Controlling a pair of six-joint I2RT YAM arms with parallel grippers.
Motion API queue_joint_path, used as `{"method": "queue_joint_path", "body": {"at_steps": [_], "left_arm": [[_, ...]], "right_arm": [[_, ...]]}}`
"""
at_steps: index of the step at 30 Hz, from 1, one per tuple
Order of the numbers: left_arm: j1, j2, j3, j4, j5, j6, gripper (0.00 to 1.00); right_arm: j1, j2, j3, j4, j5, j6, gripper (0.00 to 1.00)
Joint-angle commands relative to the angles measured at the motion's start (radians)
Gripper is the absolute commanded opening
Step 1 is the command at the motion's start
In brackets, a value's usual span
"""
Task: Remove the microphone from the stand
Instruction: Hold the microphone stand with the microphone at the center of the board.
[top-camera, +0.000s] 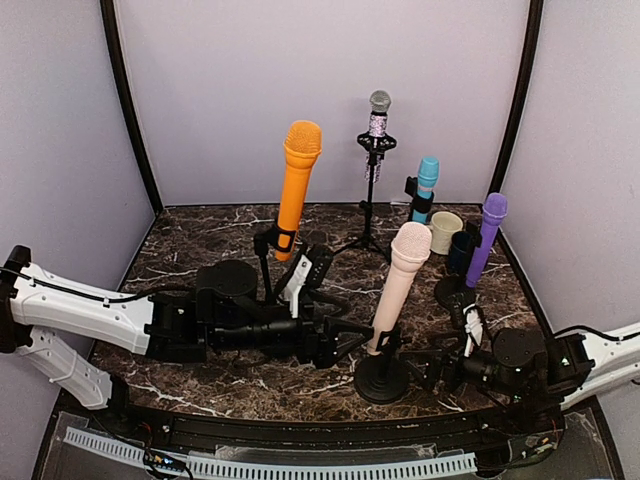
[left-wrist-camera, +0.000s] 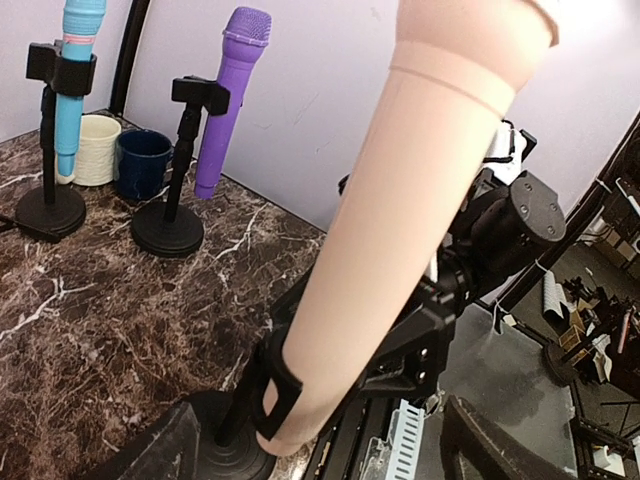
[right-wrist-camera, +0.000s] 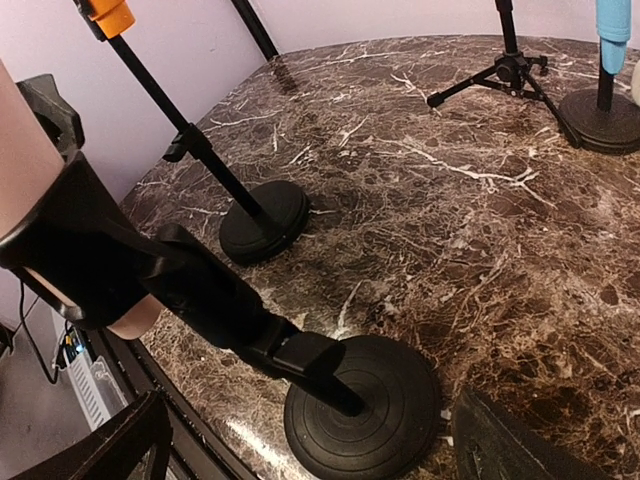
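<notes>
Peach microphone (top-camera: 405, 268) is sitting clipped in the front stand (top-camera: 381, 380), left gripper (top-camera: 345, 340) and right gripper (top-camera: 435, 366) both gaping wide beside it, so I'm thinking pin the base, slide it upward.

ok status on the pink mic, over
Left gripper open, right gripper open, either side of the stand. Pink mic in its clip, not held. Nothing in the way.
</notes>
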Motion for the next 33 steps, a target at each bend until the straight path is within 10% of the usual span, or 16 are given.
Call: {"method": "queue_joint_path", "body": {"at_steps": [1, 11, 22, 33], "left_arm": [[-0.01, 0.02, 0.1, -0.061, -0.017, 0.073, 0.88], [-0.032, 0.129, 0.341, -0.245, -0.135, 0.183, 0.93], [-0.041, 0.212, 0.432, -0.303, -0.207, 0.225, 0.93], [-0.042, 0.239, 0.418, -0.237, -0.232, 0.262, 0.56]], "right_arm": [[-0.073, 0.038, 0.034, 0.12, -0.145, -0.104, 0.99], [-0.372, 0.067, 0.11, 0.141, -0.61, -0.292, 0.96], [-0.395, 0.186, 0.175, 0.114, -0.729, -0.434, 0.84], [-0.396, 0.245, 0.179, 0.167, -0.728, -0.439, 0.6]]}}
